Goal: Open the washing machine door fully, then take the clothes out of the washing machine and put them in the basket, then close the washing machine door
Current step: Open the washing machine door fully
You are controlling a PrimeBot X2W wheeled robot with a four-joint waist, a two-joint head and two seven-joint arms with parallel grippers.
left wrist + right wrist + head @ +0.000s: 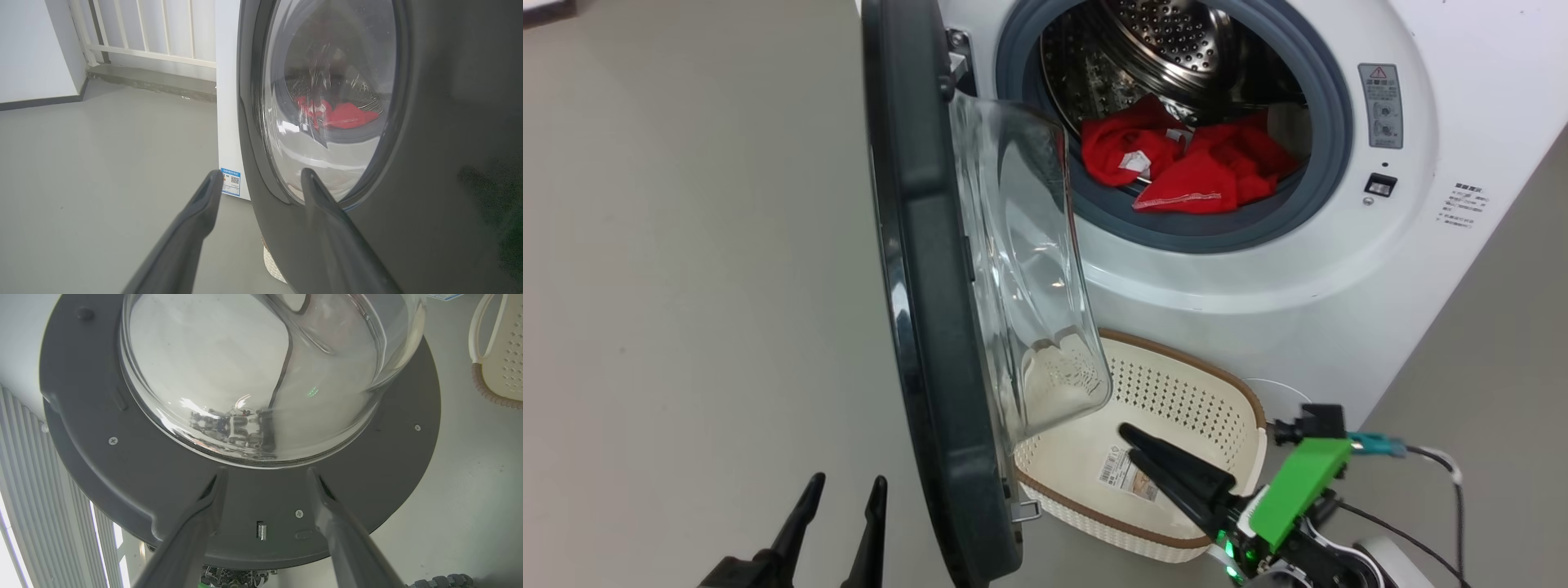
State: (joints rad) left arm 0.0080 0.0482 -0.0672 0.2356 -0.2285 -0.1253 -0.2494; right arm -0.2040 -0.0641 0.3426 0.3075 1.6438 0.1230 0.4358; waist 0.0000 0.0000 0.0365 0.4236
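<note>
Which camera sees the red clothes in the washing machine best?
The head view: the clothes lie in plain sight in the washing machine, past the open washing machine door. The left wrist view shows them as a dim red patch through the door glass. The right wrist view faces the door's inner side.
</note>
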